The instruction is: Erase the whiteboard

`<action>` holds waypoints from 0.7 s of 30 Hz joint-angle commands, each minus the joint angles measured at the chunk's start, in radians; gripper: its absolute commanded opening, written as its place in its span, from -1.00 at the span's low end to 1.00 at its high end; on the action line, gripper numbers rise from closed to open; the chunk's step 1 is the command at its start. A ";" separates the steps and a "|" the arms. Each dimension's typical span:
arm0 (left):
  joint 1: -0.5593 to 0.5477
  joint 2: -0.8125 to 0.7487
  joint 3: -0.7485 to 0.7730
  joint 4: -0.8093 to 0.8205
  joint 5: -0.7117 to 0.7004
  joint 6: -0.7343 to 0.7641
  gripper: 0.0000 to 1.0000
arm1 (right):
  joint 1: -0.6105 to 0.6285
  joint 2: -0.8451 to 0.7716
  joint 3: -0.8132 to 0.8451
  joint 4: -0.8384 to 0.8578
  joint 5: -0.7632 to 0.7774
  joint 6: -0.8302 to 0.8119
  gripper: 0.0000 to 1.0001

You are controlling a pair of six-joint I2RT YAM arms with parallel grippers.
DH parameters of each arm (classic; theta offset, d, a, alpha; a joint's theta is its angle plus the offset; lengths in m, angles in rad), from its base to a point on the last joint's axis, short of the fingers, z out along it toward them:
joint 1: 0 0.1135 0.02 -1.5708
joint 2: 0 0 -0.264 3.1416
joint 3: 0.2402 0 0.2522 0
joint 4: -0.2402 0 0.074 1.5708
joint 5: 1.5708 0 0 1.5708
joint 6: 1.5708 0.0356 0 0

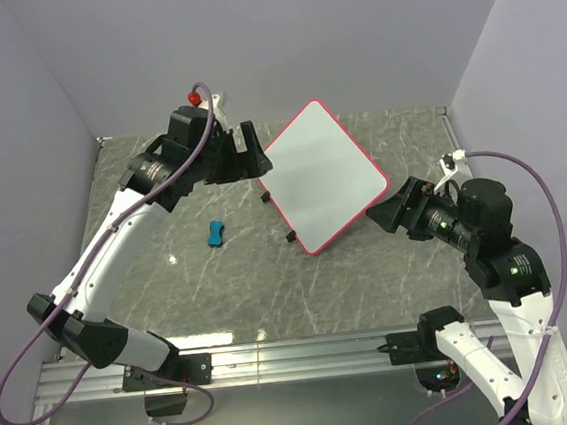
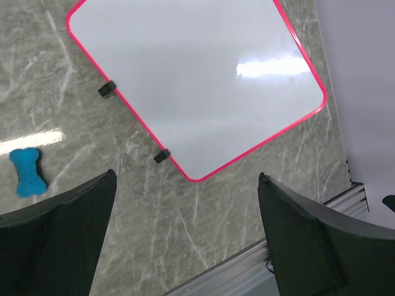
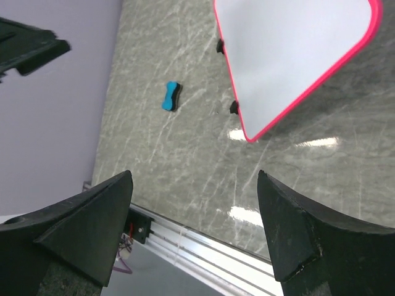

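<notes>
The whiteboard [image 1: 322, 174] lies flat mid-table, white with a pink-red frame and small black feet; no marks show on it. It also shows in the left wrist view [image 2: 197, 80] and the right wrist view [image 3: 290, 55]. A small blue eraser [image 1: 215, 233] lies on the table left of the board, also in the left wrist view [image 2: 28, 172] and the right wrist view [image 3: 171, 97]. My left gripper [image 1: 248, 156] is open and empty above the board's left corner. My right gripper [image 1: 389, 207] is open and empty by the board's right edge.
The table is grey marble [image 1: 220, 279] with an aluminium rail [image 1: 297, 357] along its near edge. Lilac walls close in the back and both sides. The arm bases stand at the near edge.
</notes>
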 commanded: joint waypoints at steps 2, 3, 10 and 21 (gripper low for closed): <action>-0.006 -0.057 0.040 -0.090 -0.063 -0.007 0.99 | 0.004 -0.007 0.033 -0.052 0.032 -0.030 0.76; -0.006 -0.060 0.040 -0.093 -0.074 -0.006 0.99 | 0.004 -0.012 0.032 -0.057 0.035 -0.030 0.76; -0.006 -0.082 0.037 -0.100 -0.107 -0.004 0.99 | 0.005 -0.026 0.033 -0.075 0.045 -0.036 0.76; -0.006 -0.097 0.020 -0.110 -0.133 0.002 0.99 | 0.005 -0.033 0.033 -0.089 0.058 -0.042 0.76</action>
